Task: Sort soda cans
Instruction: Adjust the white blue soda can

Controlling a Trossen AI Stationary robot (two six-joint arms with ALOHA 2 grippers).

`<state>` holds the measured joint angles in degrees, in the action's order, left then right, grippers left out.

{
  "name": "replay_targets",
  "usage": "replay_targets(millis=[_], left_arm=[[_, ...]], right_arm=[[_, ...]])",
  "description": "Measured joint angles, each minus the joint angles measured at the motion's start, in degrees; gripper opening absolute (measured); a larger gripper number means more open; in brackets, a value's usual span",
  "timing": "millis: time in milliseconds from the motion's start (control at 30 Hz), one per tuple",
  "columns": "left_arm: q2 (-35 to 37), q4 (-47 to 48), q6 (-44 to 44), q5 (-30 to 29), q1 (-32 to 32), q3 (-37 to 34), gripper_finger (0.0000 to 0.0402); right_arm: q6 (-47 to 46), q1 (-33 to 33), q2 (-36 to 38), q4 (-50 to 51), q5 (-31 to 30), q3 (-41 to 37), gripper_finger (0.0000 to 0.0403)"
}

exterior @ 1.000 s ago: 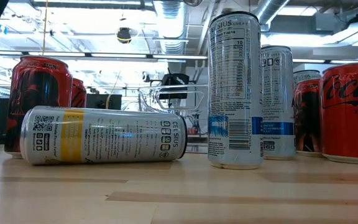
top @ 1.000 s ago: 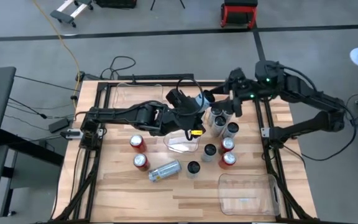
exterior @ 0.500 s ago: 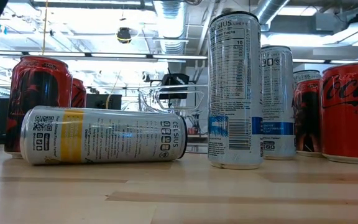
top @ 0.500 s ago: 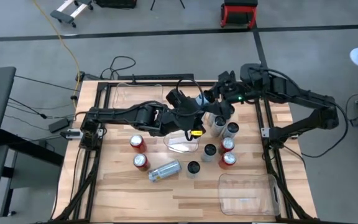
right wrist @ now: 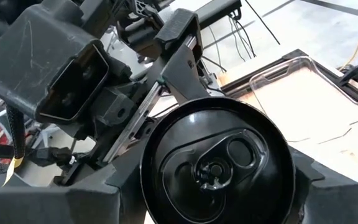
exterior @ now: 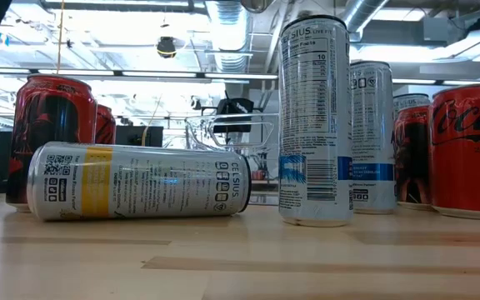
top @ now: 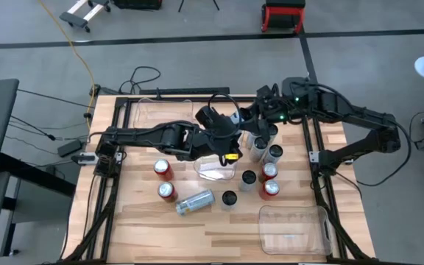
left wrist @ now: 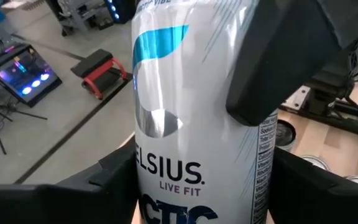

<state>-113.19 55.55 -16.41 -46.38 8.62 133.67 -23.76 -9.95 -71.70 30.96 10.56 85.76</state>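
Observation:
A silver-white soda can (left wrist: 191, 124) hangs above the table's middle (top: 235, 118), tilted, with its dark top (right wrist: 216, 162) turned toward the right arm. My left gripper (top: 227, 126) is shut on its body. My right gripper (top: 250, 120) comes from the right and is shut on its top end. Below, other soda cans stand on the table: red ones (top: 162, 169), dark ones (top: 229, 199) and silver ones (top: 274, 153). One silver can lies on its side (top: 195, 201). My left gripper pinches the can's body at its lower half (left wrist: 166, 186) between its two fingers (left wrist: 114, 180), which lie across the can. The can is lifted clear of the table. My right gripper has one finger (right wrist: 123, 199) on each side of the can's top end (right wrist: 166, 124). It comes from the table's right, and the fingers lie along the can's sides (left wrist: 253, 93).
Three clear bins stand on the table: one under the held can (top: 218, 169), one at the near right (top: 293, 227), one at the far left (top: 157, 110). Most of the standing cans cluster just right of the middle. In the low view the lying can (exterior: 140, 182) fills the front.
My right gripper has gone toward the table's left and a little down, up to the can that my left gripper holds aloft. Its fingers now stand about the can's top end. The can and my left gripper have kept their place.

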Motion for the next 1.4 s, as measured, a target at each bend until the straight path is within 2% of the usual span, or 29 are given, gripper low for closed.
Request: replay_targets(millis=[200, 367, 567, 633, 667, 767, 867, 933, 1033, 1167, 1267, 1400], left_arm=[[2.82, 4.00, -1.47, -0.63, 0.55, 0.01, 0.0313], [6.26, 12.36, -4.05, -0.81, 0.63, 0.09, 0.0323], [10.81, 26.67, -8.41, -4.27, 0.78, 0.11, 0.0324], [11.17, 34.13, -13.12, -4.86, 0.70, 0.09, 0.0325], [11.15, 34.99, -15.87, -5.65, 0.68, -0.44, 0.0325], [13.79, 31.54, -16.45, -6.27, 1.27, -5.37, 0.0325], [17.35, 29.91, -17.76, -6.20, 1.49, -9.77, 0.0320], [19.64, 29.18, -18.66, -5.72, 2.18, -13.26, 0.0314], [22.84, 23.32, -16.98, -5.15, 3.67, -19.48, 0.0306], [28.65, 13.30, -13.40, -1.42, 4.18, -28.20, 0.0298], [33.16, 4.93, -12.14, 2.41, 4.02, -34.59, 0.0294], [39.49, -1.87, -10.69, 3.91, 4.64, -43.11, 0.0292]], right_arm=[[0.79, -0.44, 1.23, 0.65, -3.47, 0.02, 0.0251], [3.06, -0.99, 1.04, 5.25, -6.21, 0.08, 0.0251], [6.21, -1.40, -5.60, 8.39, -8.58, 0.11, 0.0251], [6.76, -1.39, -8.33, 7.49, -8.55, 0.06, 0.0251], [7.10, -1.37, -9.74, 6.73, -8.45, 0.06, 0.0251], [8.02, -1.22, -14.14, 5.51, -9.37, 0.15, 0.0251], [9.14, -0.57, -18.51, 5.49, -15.00, 0.09, 0.0251], [9.25, -0.67, -20.78, 4.32, -16.62, 0.06, 0.0251], [9.25, -1.40, -23.29, 1.73, -16.76, 0.08, 0.0251], [9.22, -2.78, -26.40, -1.20, -16.52, 0.11, 0.0251], [8.57, -3.94, -28.36, -1.63, -16.67, 0.13, 0.0251], [8.33, -5.08, -30.08, -0.86, -16.72, 0.08, 0.0251]])
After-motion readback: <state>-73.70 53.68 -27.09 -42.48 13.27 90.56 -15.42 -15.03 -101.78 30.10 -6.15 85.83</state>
